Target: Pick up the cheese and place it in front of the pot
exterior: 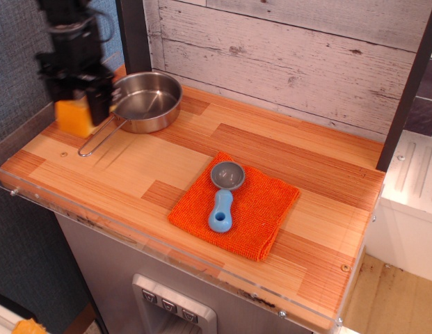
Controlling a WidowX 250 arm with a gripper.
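Jaws [75, 104] grip cheese [73, 118] near counter's left edge, beside pot [147, 101].

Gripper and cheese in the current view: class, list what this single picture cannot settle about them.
- gripper: motion-blurred, so its finger contact on the cheese is unclear.
- Cheese: whether it touches the table cannot be told from this angle.
- pot: its handle's near-pot part is hidden by the gripper.
- Arm: cut off by the top edge.

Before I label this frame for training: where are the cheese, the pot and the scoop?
cheese [74, 118], main camera view, front face of the block.
pot [147, 101], main camera view, inner bottom.
scoop [220, 211], main camera view, blue handle.
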